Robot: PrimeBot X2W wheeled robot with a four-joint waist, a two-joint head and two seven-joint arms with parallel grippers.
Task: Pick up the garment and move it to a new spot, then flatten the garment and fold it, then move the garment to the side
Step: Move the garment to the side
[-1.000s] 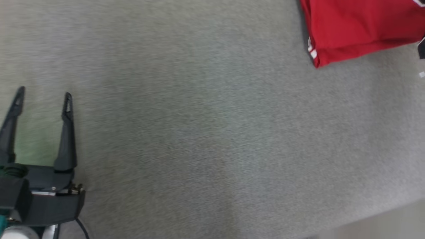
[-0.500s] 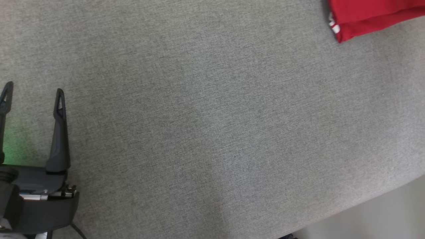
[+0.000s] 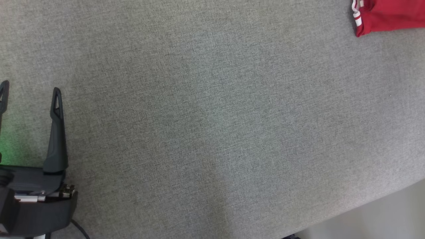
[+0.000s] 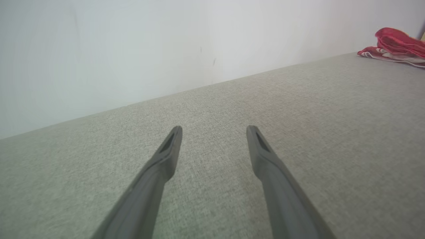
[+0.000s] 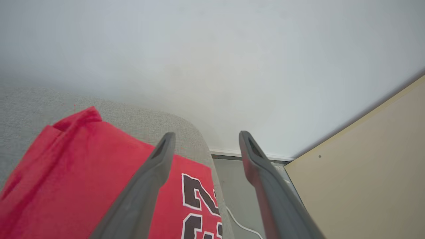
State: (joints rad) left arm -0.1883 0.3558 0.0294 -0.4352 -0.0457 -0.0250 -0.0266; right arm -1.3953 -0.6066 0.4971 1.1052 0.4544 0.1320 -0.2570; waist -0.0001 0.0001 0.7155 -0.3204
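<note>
The garment [image 3: 388,15] is a folded red jersey with white trim, lying at the far right of the grey fabric surface [image 3: 212,119]. It also shows as a small red heap [image 4: 396,46] far off in the left wrist view. Up close in the right wrist view, the garment [image 5: 83,179] carries dark white-edged numbers and lies near the surface's rounded corner. My right gripper [image 5: 206,137] hovers open above the garment, with nothing between its fingers. My left gripper [image 3: 30,88] stands open and empty over bare fabric at the lower left; the left wrist view shows its fingers [image 4: 214,131] spread.
A pale wall [image 4: 132,39] runs behind the surface. Past the rounded corner I see floor with a white cable [image 5: 240,222] and a tan panel [image 5: 365,179]. The surface's near edge [image 3: 365,205] slants across the lower right, with pale floor beyond.
The head camera has shifted, so the garment now sits further toward the upper right corner. The garment lies released on the surface, with the right gripper open above it. The left gripper stays open.
</note>
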